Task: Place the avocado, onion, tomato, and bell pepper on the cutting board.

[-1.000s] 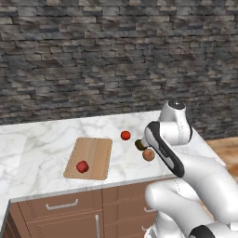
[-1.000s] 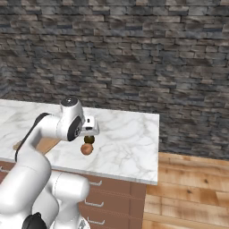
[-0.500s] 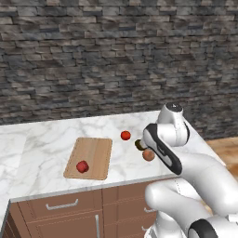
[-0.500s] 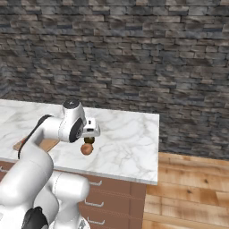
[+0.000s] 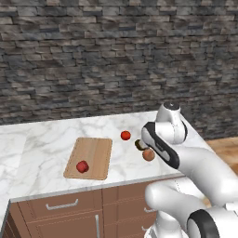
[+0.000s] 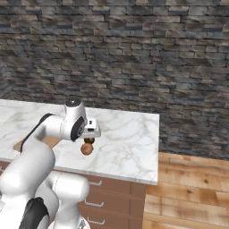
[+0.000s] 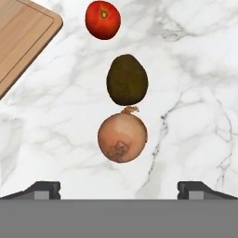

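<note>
Onion (image 7: 122, 137): you're looking at a smooth tan, orange-brown ball with a dry little stem tuft at its top; it lies on the white marble desk (image 5: 42, 139), nearest the fingers in the hand view, and its stem end is touching or just short of the avocado.
Avocado (image 7: 127, 79): dark olive-green, egg-shaped, dull and finely pitted; you'll find it between the onion and the tomato, all three in a rough line.
Tomato (image 7: 102, 19): bright orange-red, glossy, with a small greenish stem scar; it lies on the desk a little apart from the avocado, near the board's rounded corner.
Bell pepper (image 5: 82, 166): darker crimson and lumpy; it lies on the cutting board, toward the board's near end in the left base view.
Cutting board (image 5: 95, 153): light-brown wood with visible grain and rounded corners, flat on the desk (well to the left of the other three in the left base view).
Writing: you won't find any brand, label or lettering to read on the produce, the board or the desk.
Fingers (image 7: 119, 188): released and spread wide, one dark tip at each side of the hand view's bottom; they hold nothing and touch nothing, and the onion sits beyond the gap between them.
</note>
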